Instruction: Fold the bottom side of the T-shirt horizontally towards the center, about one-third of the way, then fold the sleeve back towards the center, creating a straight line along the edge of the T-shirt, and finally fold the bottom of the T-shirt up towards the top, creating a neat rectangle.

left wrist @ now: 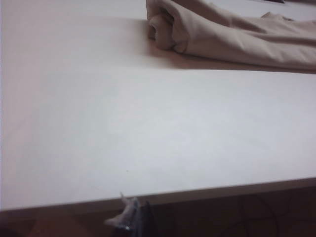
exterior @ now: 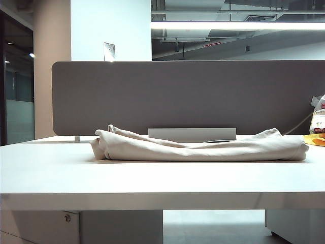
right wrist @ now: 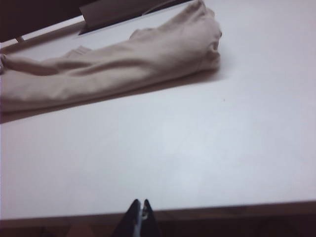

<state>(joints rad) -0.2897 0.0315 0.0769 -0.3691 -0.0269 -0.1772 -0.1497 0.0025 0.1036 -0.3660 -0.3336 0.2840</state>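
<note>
1 T-shirt [exterior: 198, 147], 1 table [exterior: 152, 178], 1 packet [exterior: 318, 119], 2 end effectors: left [left wrist: 133, 217], right [right wrist: 139, 217]

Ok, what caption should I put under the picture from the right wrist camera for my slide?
Folded soft beige cotton T-shirt lying on the white table, right end effector shut near the table's front edge.

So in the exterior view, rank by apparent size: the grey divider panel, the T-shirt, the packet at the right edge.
1. Divider panel, largest.
2. T-shirt, a long low bundle.
3. Packet, smallest, though the frame edge cuts it off, so its full size is unsure.
</note>
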